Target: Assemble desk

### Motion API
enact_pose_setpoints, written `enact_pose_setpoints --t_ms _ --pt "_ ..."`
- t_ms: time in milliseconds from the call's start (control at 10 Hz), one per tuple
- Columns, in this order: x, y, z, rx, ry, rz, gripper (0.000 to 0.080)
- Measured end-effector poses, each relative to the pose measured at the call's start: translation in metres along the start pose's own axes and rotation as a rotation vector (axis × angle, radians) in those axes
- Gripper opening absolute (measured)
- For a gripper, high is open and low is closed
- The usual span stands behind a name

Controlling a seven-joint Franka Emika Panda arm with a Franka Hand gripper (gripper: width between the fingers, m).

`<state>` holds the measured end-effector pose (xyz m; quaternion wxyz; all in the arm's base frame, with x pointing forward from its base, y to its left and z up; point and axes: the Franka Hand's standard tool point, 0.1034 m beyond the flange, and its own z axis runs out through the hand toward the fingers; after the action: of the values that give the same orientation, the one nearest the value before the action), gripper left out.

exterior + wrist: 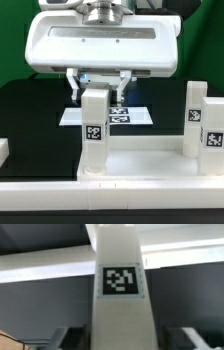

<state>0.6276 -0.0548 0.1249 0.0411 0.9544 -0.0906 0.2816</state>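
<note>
The desk's white slab (140,165) lies across the front with its raised rim up. One square white leg (94,130) with a black-and-white tag stands upright on it near the exterior view's left. My gripper (97,88) hangs straight over this leg, its fingers (73,86) on either side of the leg's top. In the wrist view the leg (121,258) fills the middle. My gripper (127,339) is partly closed, gripping the leg's top. Two more tagged legs (195,112) stand upright at the right end of the slab.
The marker board (122,114) lies on the black table behind the held-over leg. A small white part (4,150) shows at the exterior view's left edge. A green backdrop stands behind.
</note>
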Motion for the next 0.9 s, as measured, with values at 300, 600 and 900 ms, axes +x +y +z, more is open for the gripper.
enact_pose_setpoints --t_ms 300,600,900 --pt "-0.0003 0.0000 0.0002 0.000 0.000 0.000 0.0628" --pt "-0.0003 0.0000 0.0003 0.000 -0.001 0.000 0.0645" --pt "-0.0005 0.0001 0.0003 0.000 -0.003 0.000 0.0649"
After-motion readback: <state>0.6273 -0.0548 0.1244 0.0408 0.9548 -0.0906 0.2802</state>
